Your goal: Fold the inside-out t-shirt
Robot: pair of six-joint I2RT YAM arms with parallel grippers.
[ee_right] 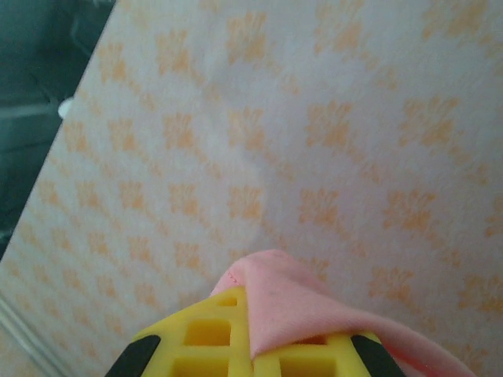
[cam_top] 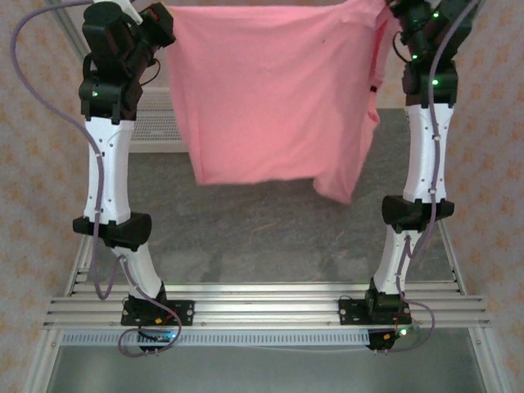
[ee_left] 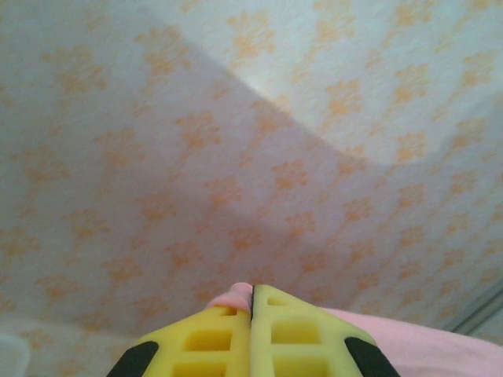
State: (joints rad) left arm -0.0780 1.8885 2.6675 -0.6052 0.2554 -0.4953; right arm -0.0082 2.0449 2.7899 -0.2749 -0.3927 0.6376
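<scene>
Yellow fingers [ee_left: 212, 338] of the left tool [ee_left: 252, 302] are pinching shut on one top corner of the inside-out t-shirt [cam_top: 270, 90]. Over on the other side, the right tool [ee_right: 250, 314] is clamping the opposite corner, pink cloth draping over its tip. Between them the t-shirt is hanging spread like a curtain over the grey tabletop [cam_top: 246, 237].

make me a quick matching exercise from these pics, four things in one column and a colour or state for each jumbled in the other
Column A
1. t-shirt
2. right tool
3. mesh basket
4. table

Column B
a. dark grey, speckled
b. white, at the far left of the table
c. yellow fingers shut on pink cloth
d. pink, hanging spread out in the air

Pairs: 1-d, 2-c, 3-b, 4-a
</scene>
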